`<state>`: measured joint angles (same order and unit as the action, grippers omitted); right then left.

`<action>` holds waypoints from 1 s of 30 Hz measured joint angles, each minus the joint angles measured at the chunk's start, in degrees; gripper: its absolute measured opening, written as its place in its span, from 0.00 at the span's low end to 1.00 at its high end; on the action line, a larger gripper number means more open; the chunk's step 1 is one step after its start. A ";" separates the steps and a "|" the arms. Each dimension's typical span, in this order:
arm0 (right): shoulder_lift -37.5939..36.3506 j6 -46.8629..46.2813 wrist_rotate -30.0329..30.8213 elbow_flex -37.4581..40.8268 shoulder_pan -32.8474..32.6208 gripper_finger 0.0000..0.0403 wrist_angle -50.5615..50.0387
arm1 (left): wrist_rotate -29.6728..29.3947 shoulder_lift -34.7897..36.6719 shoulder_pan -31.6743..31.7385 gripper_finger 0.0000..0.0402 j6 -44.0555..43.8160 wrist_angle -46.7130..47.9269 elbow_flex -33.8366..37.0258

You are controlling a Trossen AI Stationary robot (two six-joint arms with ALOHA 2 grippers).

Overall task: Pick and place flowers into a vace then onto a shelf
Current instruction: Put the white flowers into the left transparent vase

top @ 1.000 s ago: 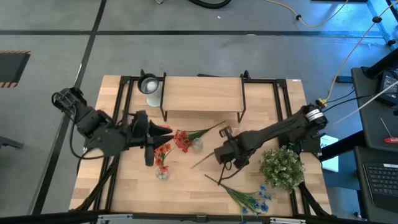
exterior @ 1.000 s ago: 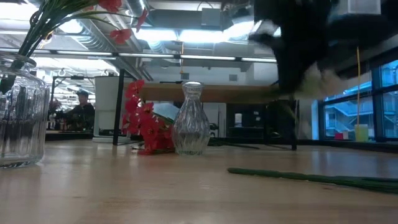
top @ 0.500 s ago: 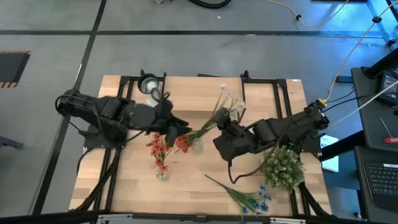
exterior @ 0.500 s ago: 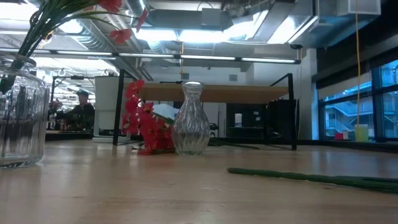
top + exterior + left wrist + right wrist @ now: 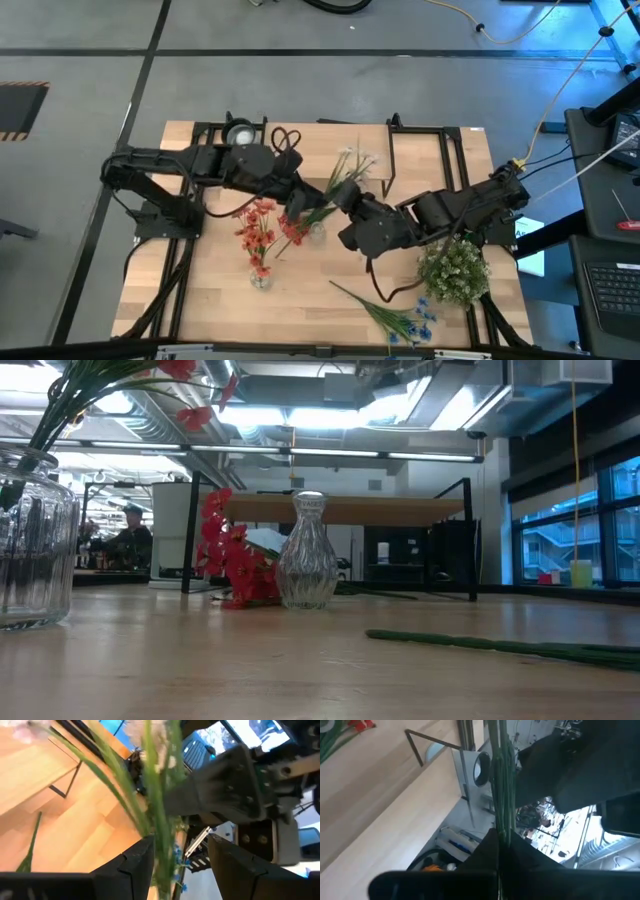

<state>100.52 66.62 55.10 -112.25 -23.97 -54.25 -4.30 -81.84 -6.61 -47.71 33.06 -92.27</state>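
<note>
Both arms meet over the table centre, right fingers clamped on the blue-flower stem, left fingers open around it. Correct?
One thing is off: the stem is the white-blossom flower stem, not a blue one. The high view shows the blue-blossom flower lying on the wooden tabletop near its front edge. The rest holds: right gripper is clamped on the stem and left gripper is open around it.

Small vase (image 5: 317, 233) before the shelf (image 5: 325, 150), between both arms.

Overhead looks straight down; low camera sits level; both show the shelf (image 5: 325, 152).
</note>
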 joint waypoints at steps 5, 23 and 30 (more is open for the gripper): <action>-0.02 0.05 3.72 0.00 -1.42 0.02 0.05 | 3.42 -0.19 1.65 0.44 0.42 0.12 0.00; -0.04 1.12 3.35 -0.02 -1.16 0.04 3.92 | 9.82 -2.85 2.78 0.33 2.00 -3.67 0.00; -0.20 -0.31 3.54 -0.11 -1.19 0.10 3.92 | 9.93 -2.87 2.78 0.11 3.89 -5.23 0.02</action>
<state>100.32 66.31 58.64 -112.36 -25.16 -50.33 5.63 -84.71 -3.84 -43.83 27.83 -92.25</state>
